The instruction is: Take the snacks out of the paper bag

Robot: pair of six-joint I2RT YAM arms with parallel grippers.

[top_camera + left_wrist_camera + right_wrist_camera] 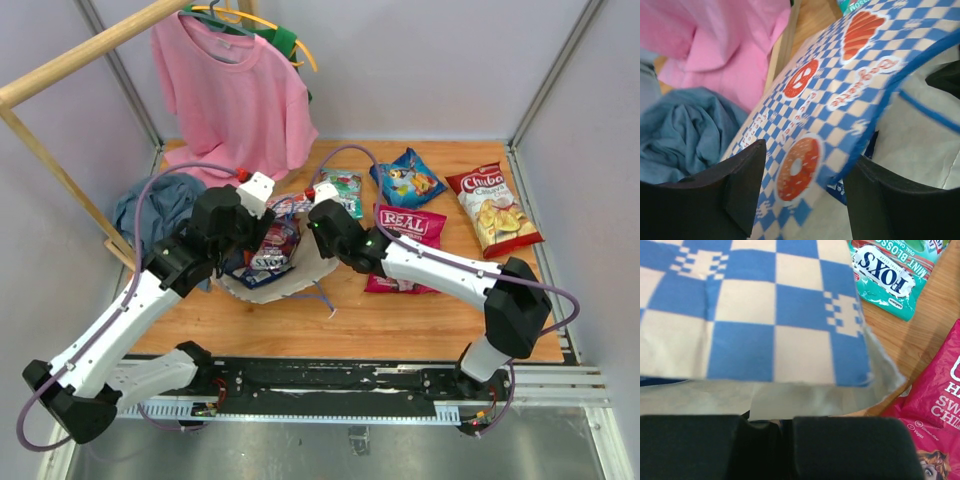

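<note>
1. Your left hand [262, 208] and right hand [312, 208] meet over the paper bag [305, 265] in the top view. The bag stands open on the tabletop [400, 320], left of centre, with your left hand at its left edge and your right hand at its right edge.
2. A dark packet [272, 250] shows in the bag's mouth. Four snacks lie out on the wood to the right: a teal packet [342, 185] just beside your right hand, a blue bag [408, 180], the REAL bag [405, 250] partly under your right arm, and the Chiba chips [495, 208] farthest right.
3. A pink T-shirt [235, 100] hangs at the back, and a blue-grey cloth [160, 205] sits bunched to the left of the bag.
4. From the left wrist, your left hand [805, 165] is spread wide. The checkered wall of the paper bag [840, 85] passes between its fingers without being pinched. The blue-grey cloth [685, 135] and pink T-shirt [715, 50] lie beyond.
5. From the right wrist, your right hand [767, 422] is all but closed, and the white lip of the paper bag [765, 315] dips into the narrow gap, seemingly pinched. The teal packet [890, 280] and the REAL bag [935, 415] lie on the tabletop [900, 340] to the right.
</note>
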